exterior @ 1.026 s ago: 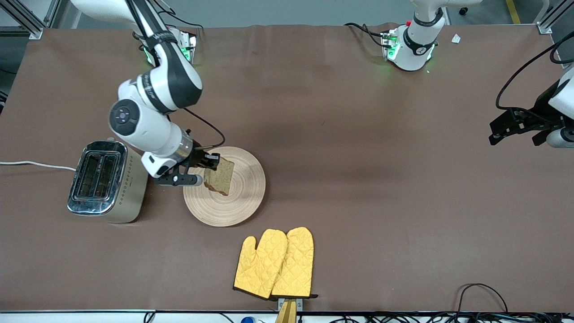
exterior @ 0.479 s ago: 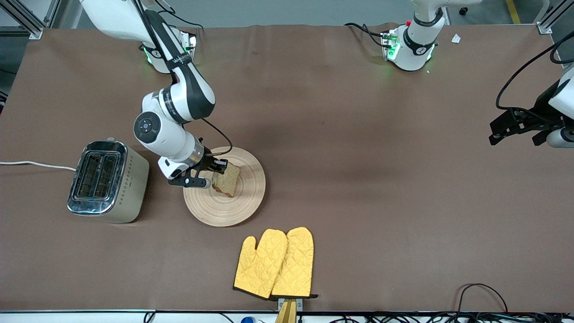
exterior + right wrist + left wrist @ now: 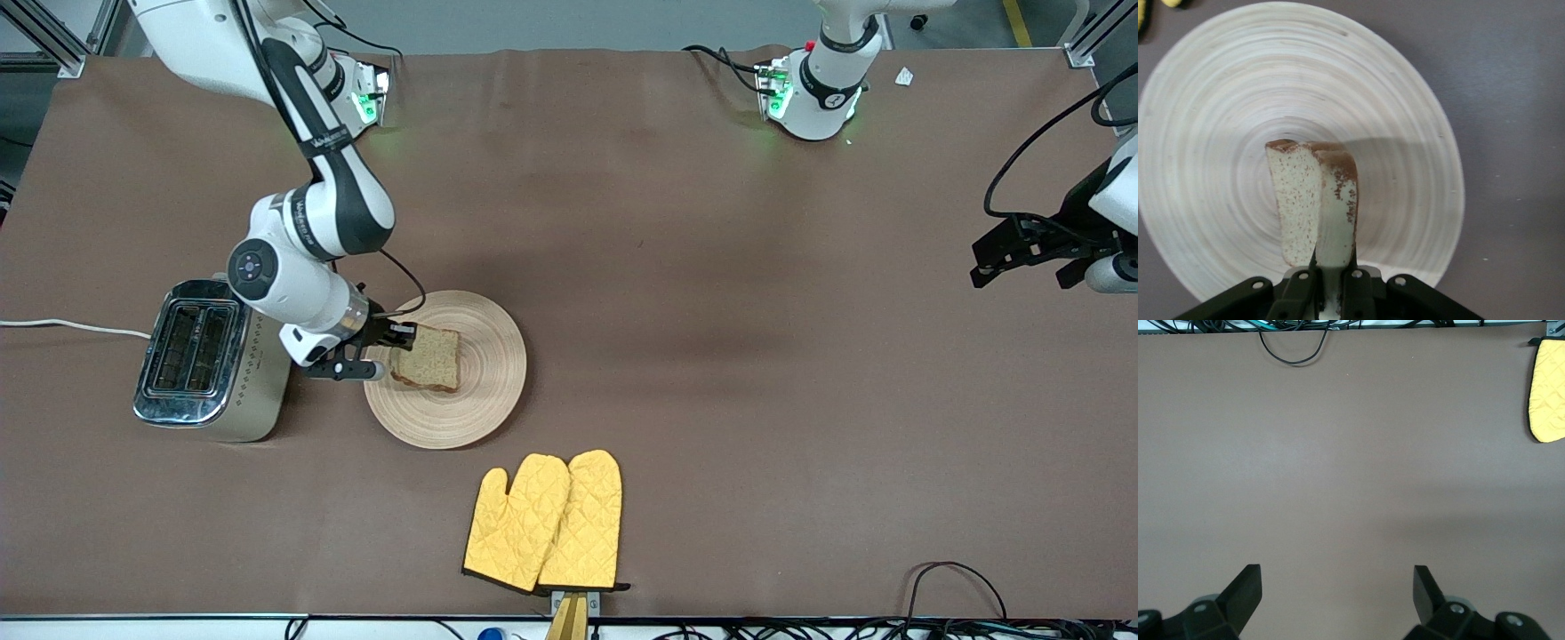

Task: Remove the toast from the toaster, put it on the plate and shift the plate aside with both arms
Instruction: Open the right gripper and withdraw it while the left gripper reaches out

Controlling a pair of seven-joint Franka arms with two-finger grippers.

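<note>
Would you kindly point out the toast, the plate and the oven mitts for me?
toast point(image 3: 428, 356), front view, middle of its speckled face.
plate point(image 3: 493, 356), front view, bare ringed wood beside the slice.
oven mitts point(image 3: 547, 524), front view, quilted yellow middle.

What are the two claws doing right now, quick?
Right gripper: closed on the toast, over the plate.
Left gripper: open, holding nothing, waiting over bare table at its own end.

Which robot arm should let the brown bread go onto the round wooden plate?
The right arm. Its right gripper is shut on the brown speckled toast slice, right over the round light-wood plate. The left gripper waits open at the left arm's end of the table, away from the plate.
</note>
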